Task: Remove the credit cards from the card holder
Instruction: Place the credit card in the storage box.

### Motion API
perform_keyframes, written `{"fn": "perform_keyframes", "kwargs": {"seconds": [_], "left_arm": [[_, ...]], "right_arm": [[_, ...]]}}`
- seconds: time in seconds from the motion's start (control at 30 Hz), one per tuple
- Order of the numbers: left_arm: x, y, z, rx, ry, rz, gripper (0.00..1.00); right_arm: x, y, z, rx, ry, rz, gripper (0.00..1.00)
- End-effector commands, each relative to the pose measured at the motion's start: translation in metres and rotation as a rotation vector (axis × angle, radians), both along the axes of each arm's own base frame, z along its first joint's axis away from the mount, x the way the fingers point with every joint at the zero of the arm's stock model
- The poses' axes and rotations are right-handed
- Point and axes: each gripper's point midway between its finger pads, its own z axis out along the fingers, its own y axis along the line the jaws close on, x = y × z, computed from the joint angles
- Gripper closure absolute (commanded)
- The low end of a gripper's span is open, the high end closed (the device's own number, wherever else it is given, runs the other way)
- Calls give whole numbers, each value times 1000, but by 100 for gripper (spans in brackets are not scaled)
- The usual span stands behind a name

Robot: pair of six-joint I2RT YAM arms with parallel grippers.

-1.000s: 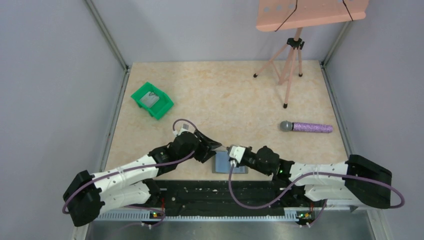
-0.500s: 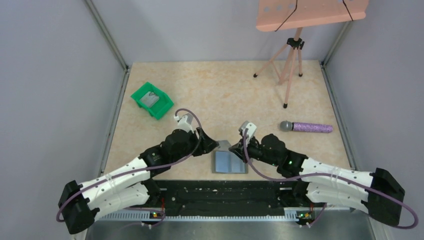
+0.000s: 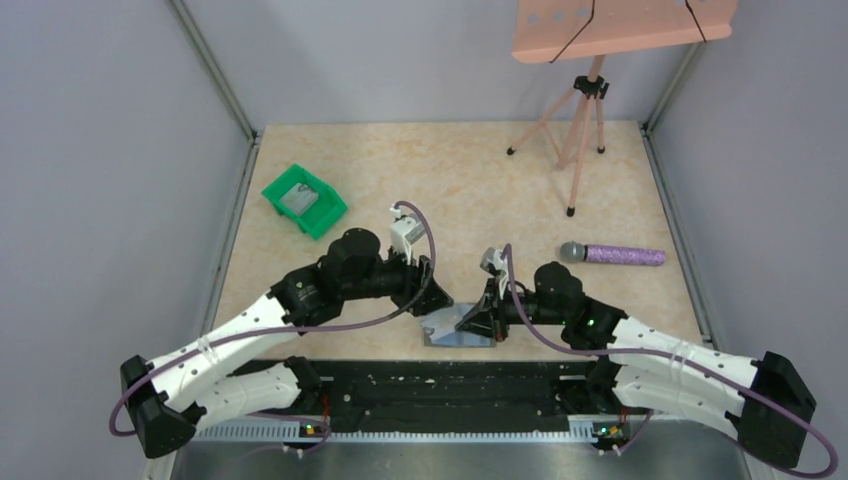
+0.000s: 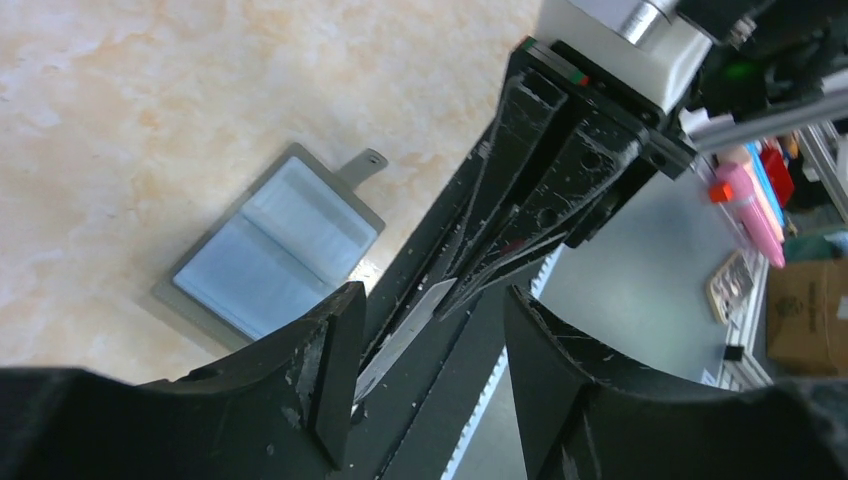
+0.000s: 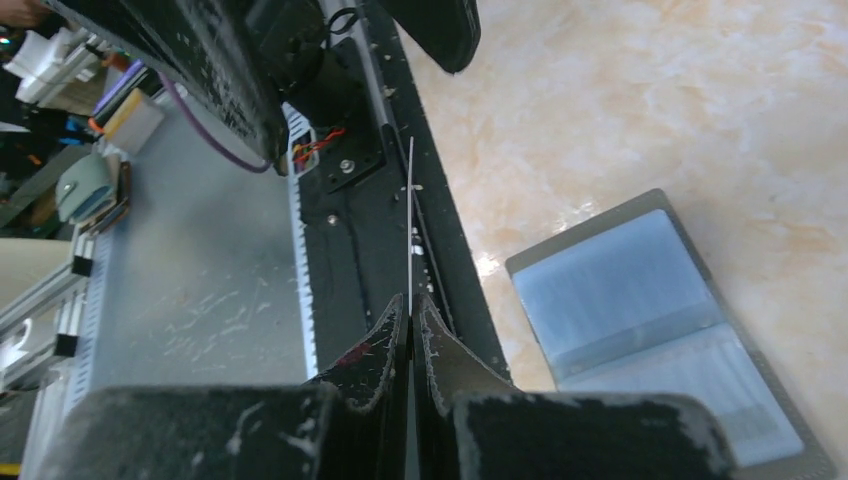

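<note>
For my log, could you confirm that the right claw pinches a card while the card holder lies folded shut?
Not quite: the card holder lies open, both halves showing, as the right wrist view shows. The right claw does pinch a card.

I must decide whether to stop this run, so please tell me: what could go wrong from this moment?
1. The right tool pinches the card only by one edge, at its fingertips, so the card may slip or swing.
2. The open left tool has its fingers near the card's free end. If it closes there, it might strike that tip instead of the card.
3. A dropped card could land on the black rail.
</note>
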Motion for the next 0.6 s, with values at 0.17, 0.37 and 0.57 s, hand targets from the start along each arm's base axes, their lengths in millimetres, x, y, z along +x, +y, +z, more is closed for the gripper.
{"fn": "perform_keyframes", "kwargs": {"seconds": [0.17, 0.37, 0.57], "left_arm": [[-26, -10, -4, 32, -13, -240, 46], [-26, -11, -10, 70, -7, -272, 63], [-33, -11, -15, 75, 23, -302, 95]], "right_arm": [[-12, 12, 22, 86, 13, 106, 100], [-12, 15, 26, 105, 21, 122, 100], [-10, 14, 25, 110, 29, 114, 100]]}}
